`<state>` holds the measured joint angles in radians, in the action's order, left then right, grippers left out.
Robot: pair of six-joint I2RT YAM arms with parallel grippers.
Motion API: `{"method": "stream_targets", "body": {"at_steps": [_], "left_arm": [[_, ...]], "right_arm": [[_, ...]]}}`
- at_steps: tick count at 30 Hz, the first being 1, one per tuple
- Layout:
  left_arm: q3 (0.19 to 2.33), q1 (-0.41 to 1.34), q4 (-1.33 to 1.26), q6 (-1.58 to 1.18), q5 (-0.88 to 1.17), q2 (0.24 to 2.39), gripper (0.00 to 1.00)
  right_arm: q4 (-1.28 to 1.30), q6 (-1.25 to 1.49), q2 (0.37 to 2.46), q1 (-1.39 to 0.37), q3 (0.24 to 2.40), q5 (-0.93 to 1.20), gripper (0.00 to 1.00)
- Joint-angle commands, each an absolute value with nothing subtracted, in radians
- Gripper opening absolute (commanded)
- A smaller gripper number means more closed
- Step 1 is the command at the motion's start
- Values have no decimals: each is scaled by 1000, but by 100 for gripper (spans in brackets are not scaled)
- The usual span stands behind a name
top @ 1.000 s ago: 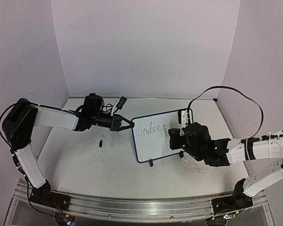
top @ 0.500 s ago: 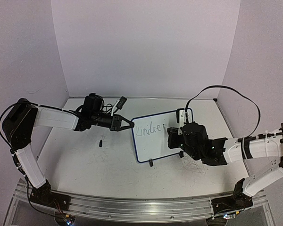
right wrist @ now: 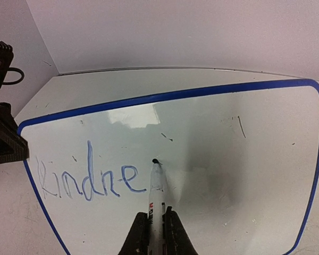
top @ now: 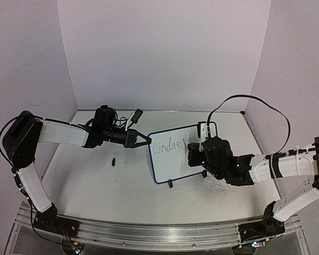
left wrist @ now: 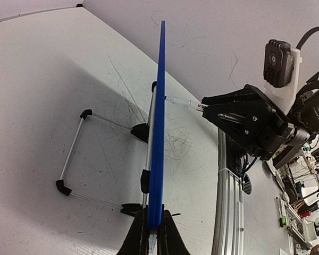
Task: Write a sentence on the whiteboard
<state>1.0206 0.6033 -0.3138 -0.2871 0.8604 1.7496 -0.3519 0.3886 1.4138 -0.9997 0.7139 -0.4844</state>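
Observation:
The whiteboard (top: 173, 164) stands tilted on its black clip feet mid-table. My left gripper (top: 147, 141) is shut on its left blue frame edge (left wrist: 158, 133), which the left wrist view shows edge-on between the fingers (left wrist: 152, 220). My right gripper (right wrist: 157, 218) is shut on a white marker (right wrist: 157, 188). The marker's black tip (right wrist: 155, 160) is at the board face just right of the last letter. The sentence (right wrist: 87, 178) reads "Kindne" in blue, also legible from above (top: 167, 147). The right gripper (top: 194, 154) faces the board's front.
A small black cap (top: 113, 159) lies on the table left of the board. Dark scribbles (top: 218, 188) mark the tabletop under the right arm. The board's wire stand (left wrist: 74, 154) spreads behind it. An aluminium rail (top: 149, 231) runs along the near edge; walls close three sides.
The right arm has shifted a little to the left, bringing the marker closer to the board beside the "e". The writing and the left arm are unchanged.

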Motion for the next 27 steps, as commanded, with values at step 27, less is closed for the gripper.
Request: {"method": "stream_targets", "body": {"at_steps": [27], "left_arm": [[1033,604,-316,-285,893,1732,0]], "right_arm": [[-309,429,1405,-1004,688,-476,0]]}}
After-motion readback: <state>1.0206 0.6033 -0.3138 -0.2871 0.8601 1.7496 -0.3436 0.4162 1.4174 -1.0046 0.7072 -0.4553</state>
